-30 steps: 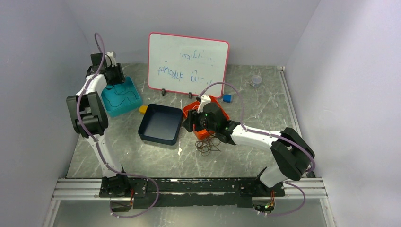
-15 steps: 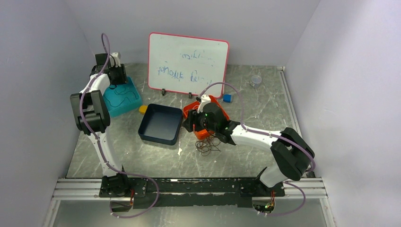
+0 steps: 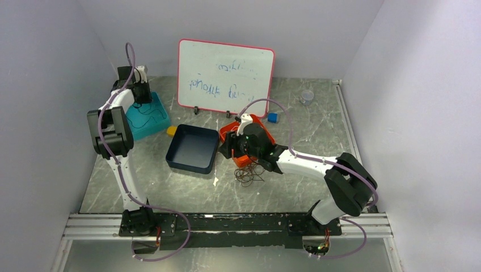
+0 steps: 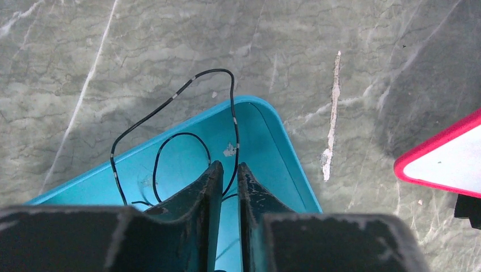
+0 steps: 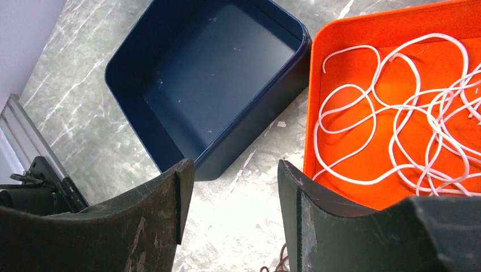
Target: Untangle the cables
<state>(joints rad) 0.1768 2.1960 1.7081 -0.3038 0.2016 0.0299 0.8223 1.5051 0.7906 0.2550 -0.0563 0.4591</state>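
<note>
Pose: left tool (image 4: pixel 229 167) extended over teal tray (image 4: pixel 266 153); right tool (image 5: pixel 233 170) spread wide.

From my left gripper (image 4: pixel 230 168) at bottom centre, I see its two dark fingers (image 4: pixel 199 195) close together with a slim gap between them. They hang over a turquoise tray (image 4: pixel 266 133) in the lower middle of the frame. A black cable (image 4: pixel 170 100) loops inside the tray, left of the fingers, and arches over the tray's rim onto the grey marbled table (image 4: pixel 142 45). It runs down beside the fingers; I can't tell if it's pinched. At right are a white scratch (image 4: pixel 333 107) and a red-rimmed whiteboard corner (image 4: pixel 448 164).
</note>
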